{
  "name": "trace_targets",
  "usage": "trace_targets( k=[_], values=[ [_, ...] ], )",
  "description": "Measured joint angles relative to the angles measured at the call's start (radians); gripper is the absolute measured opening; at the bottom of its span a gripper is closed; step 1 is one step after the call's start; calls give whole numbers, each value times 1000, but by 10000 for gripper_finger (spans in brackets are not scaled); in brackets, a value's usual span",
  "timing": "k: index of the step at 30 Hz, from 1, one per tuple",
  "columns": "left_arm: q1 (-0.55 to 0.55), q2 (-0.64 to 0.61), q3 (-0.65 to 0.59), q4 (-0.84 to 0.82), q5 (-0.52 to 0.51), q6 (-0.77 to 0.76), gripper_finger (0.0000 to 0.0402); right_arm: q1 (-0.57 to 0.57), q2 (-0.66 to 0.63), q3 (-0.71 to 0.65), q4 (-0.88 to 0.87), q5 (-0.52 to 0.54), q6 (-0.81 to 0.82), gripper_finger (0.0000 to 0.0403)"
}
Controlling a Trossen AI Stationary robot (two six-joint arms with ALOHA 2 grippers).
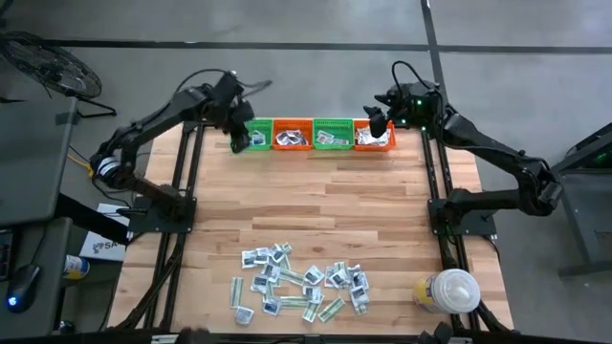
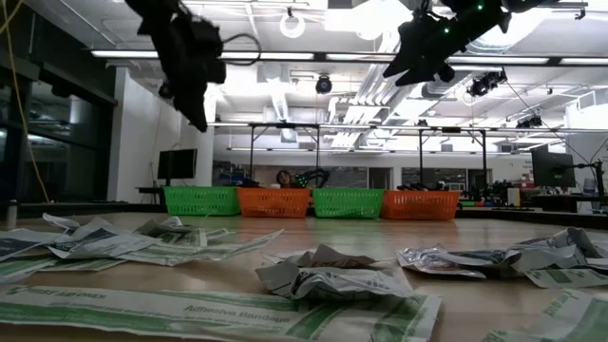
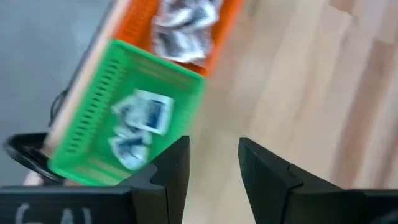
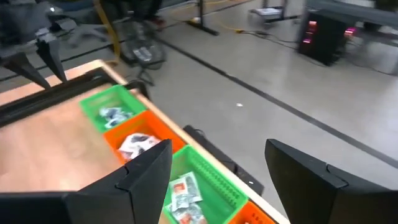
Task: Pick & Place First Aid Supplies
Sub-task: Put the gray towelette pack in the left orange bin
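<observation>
- Four baskets stand in a row at the far edge of the table (image 1: 316, 201): green basket (image 1: 258, 134), orange basket (image 1: 292, 135), second green basket (image 1: 332, 134), second orange basket (image 1: 375, 139). Each already holds a few packets.
- Left gripper (image 3: 212, 163) hangs over the end green basket, jaws partly open with nothing between them. In its wrist view, two white packets (image 3: 142, 121) lie in that basket just beyond and to one side of the fingertips, with bare wood straight ahead of the gap.
- Right gripper (image 4: 217, 171) hovers over the other end of the row, jaws wide apart and empty. The second green basket, with its packets, shows in its wrist view ahead of the gap between them.
- Most first aid supplies (image 1: 301, 282) lie in a loose heap at the near edge of the table, well apart from both sets of jaws; some overlap.
- Risks, as I judge them: a grab into the heap could lift two overlapping packets at once or pinch only a corner, so a packet slips out on the way back to the baskets.
- A white lidded container (image 1: 449, 290) stands near the heap on the right arm's side; a low sweep there could knock it.
- Both arms reaching into the same heap could cross paths.
</observation>
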Motion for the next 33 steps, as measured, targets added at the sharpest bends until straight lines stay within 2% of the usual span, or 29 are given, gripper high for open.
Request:
trace_targets(
  k=[5,9,13,19,23,33],
  values=[
    [-202,-69,-1,-104,-109,-131,135,-35,-24,0,-6,-141,-23,252],
    [-387,-104,-18,-154,-205,-203,135,-44,-60,0,-44,-179,-106,252],
    [-588,-126,-80,-170,-241,-226,135,-44,-99,0,-74,-183,-183,252],
    [-827,-115,-196,-128,-238,-292,135,-44,-149,0,-89,-213,-190,252],
    [-938,-114,-280,-34,-224,-365,135,-44,-172,0,-104,-218,-182,252],
    [-1072,-114,-441,153,-116,-892,135,-27,-196,0,-131,-225,-175,252]
  ],
)
